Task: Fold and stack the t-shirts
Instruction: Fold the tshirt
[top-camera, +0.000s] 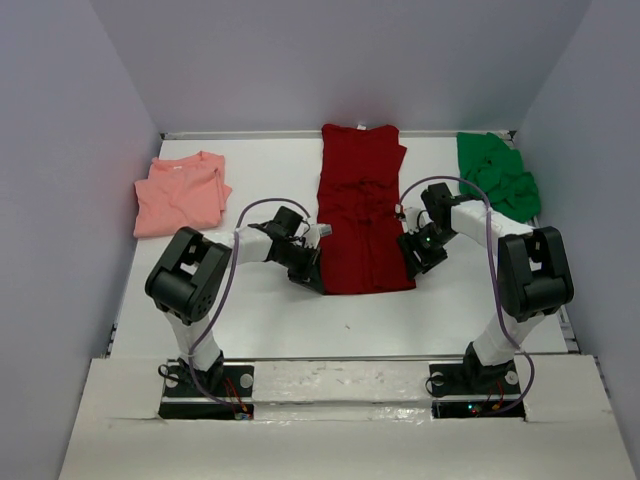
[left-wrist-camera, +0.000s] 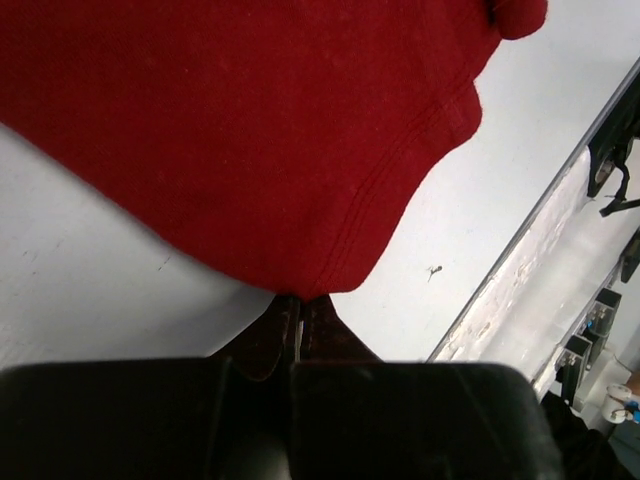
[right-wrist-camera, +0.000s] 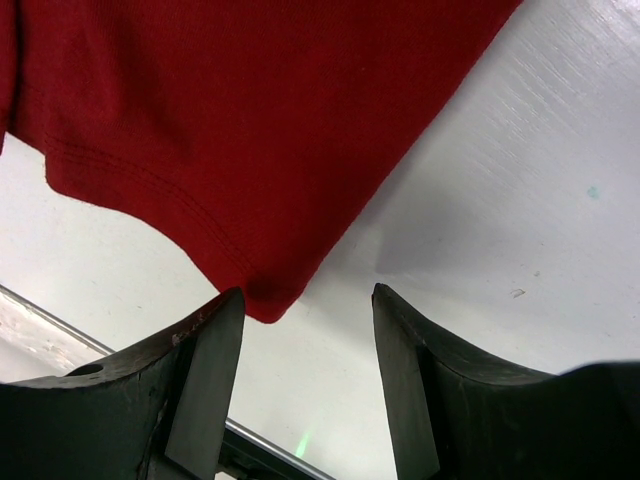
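The left hand (left-wrist-camera: 298, 322) is clenched on the red shirt (top-camera: 362, 200) at its near-left corner; the right hand (right-wrist-camera: 306, 305) is released, straddling the near-right corner on the desk (top-camera: 270, 320)

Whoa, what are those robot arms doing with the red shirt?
The robot is handling the dark red t-shirt in the middle of the table. The left gripper is shut on its near left corner; the right gripper is open at the near right corner. A pink t-shirt lies folded at far left, a green t-shirt crumpled at far right.
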